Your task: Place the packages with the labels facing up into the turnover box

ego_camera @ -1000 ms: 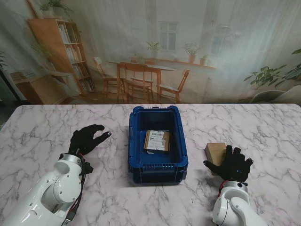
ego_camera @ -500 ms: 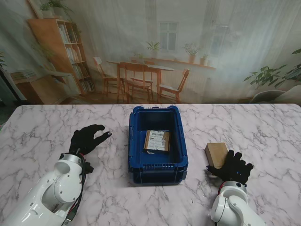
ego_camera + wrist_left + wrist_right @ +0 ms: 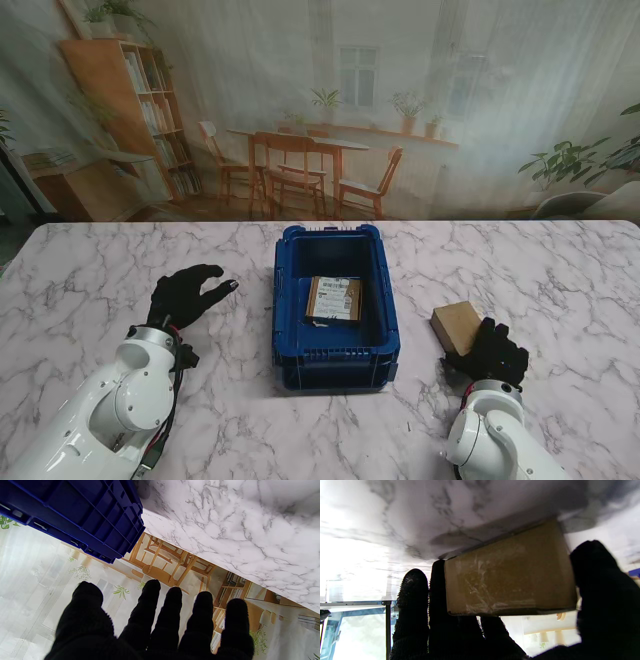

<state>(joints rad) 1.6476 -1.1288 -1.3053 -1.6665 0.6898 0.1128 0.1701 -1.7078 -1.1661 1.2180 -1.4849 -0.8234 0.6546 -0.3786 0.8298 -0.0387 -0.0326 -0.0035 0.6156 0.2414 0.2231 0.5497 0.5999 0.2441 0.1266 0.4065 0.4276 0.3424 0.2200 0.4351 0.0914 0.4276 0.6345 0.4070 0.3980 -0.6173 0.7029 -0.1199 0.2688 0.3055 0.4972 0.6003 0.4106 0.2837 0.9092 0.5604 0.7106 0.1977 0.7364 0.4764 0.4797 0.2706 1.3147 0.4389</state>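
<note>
The blue turnover box [image 3: 283, 300] stands mid-table, and one brown package [image 3: 334, 298] lies flat inside it with a label showing on top. A second, plain brown package [image 3: 455, 325] sits to the right of the box. My right hand [image 3: 492, 352] is wrapped around its near end. In the right wrist view the package [image 3: 510, 575] is clamped between the thumb [image 3: 595, 580] and the fingers [image 3: 413, 592]; no label shows on the visible faces. My left hand [image 3: 185, 295] is held open above the table left of the box, fingers [image 3: 172, 610] spread, holding nothing.
The marble table [image 3: 560, 270] stretches wide on both sides of the box. A printed backdrop of a room hangs behind the far edge. In the left wrist view the box's ribbed outer wall [image 3: 75, 512] lies close to my left hand.
My right hand has drawn back toward me and curled its fingers around the plain package, which has shifted slightly left. The left arm has not moved.
</note>
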